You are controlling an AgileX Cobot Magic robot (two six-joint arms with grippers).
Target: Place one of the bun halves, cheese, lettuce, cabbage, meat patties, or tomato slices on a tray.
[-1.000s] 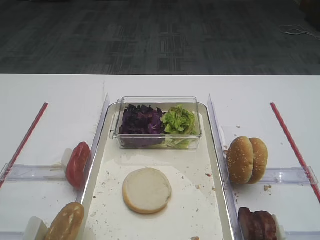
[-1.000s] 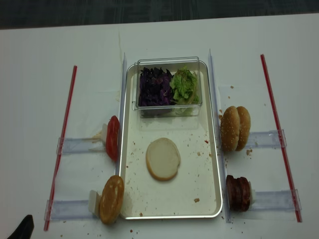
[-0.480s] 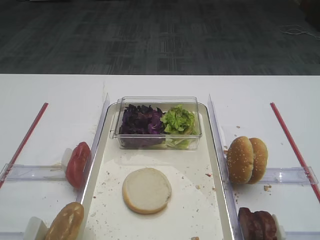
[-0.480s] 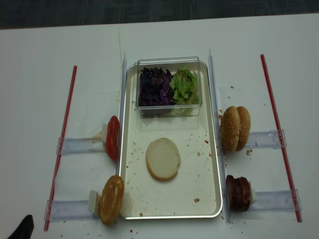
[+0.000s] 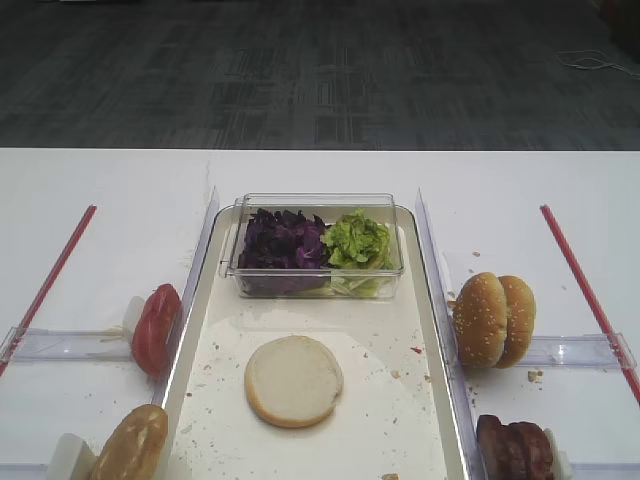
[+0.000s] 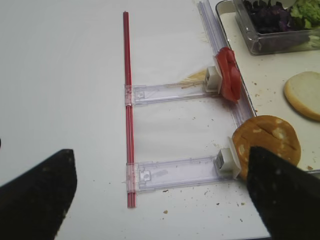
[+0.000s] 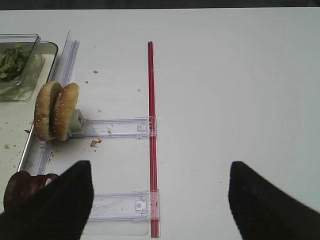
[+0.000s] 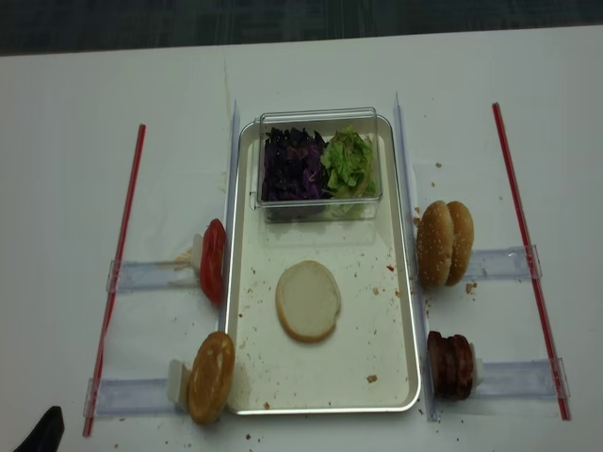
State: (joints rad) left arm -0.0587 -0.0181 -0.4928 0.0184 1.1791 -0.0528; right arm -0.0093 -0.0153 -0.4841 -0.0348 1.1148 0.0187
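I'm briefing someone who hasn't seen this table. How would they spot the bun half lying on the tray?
Find the long cream tray in the middle. Below its clear box of greens lies the bun half, flat, pale cut face up. The sesame buns stand on edge outside the tray.

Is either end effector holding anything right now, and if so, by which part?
Nothing is held. The left end effector and the right end effector both stand open over bare table, with nothing between their fingers.
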